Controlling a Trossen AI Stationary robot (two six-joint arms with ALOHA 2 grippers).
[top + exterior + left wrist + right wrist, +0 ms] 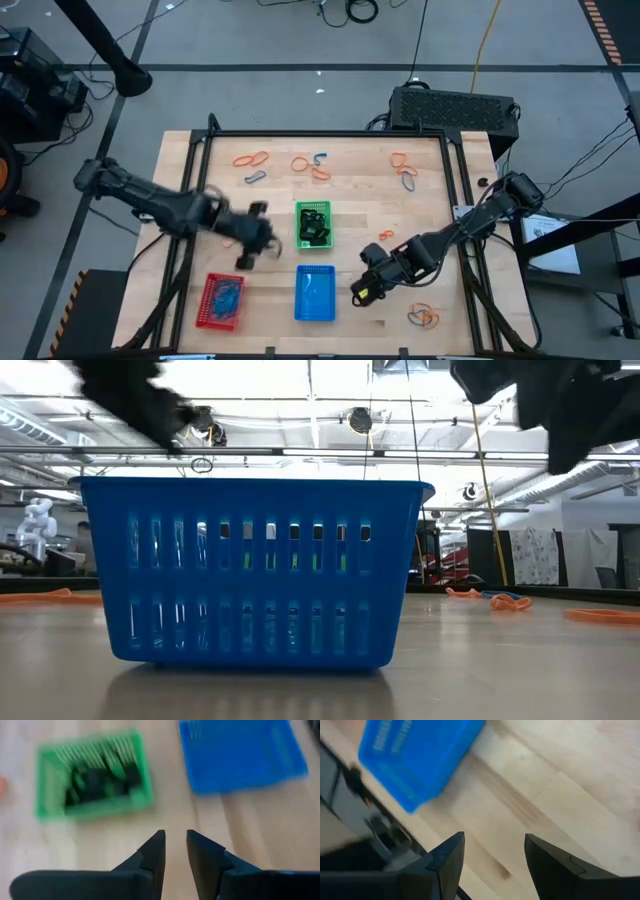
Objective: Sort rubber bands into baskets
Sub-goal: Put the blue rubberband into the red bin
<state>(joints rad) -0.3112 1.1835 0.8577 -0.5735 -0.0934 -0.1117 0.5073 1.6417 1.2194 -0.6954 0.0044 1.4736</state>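
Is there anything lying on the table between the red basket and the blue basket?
No. In the high view, the strip between the red plastic mesh basket and the blue plastic mesh basket is bare wooden table.

My right gripper (494, 865) occupies the lower edge of the frame, its two dark fingers (447, 862) set wide apart with nothing between them but bare table (560, 790). The table surface is pale wood planking, its seams running diagonally from the upper middle of the frame toward the lower right. The blue basket (415, 757) sits in the upper left of the frame, tilted in this view, its slotted mesh wall visible. Past the table edge, at the left, dark framing and hardware (375, 827) show, too blurred to identify.
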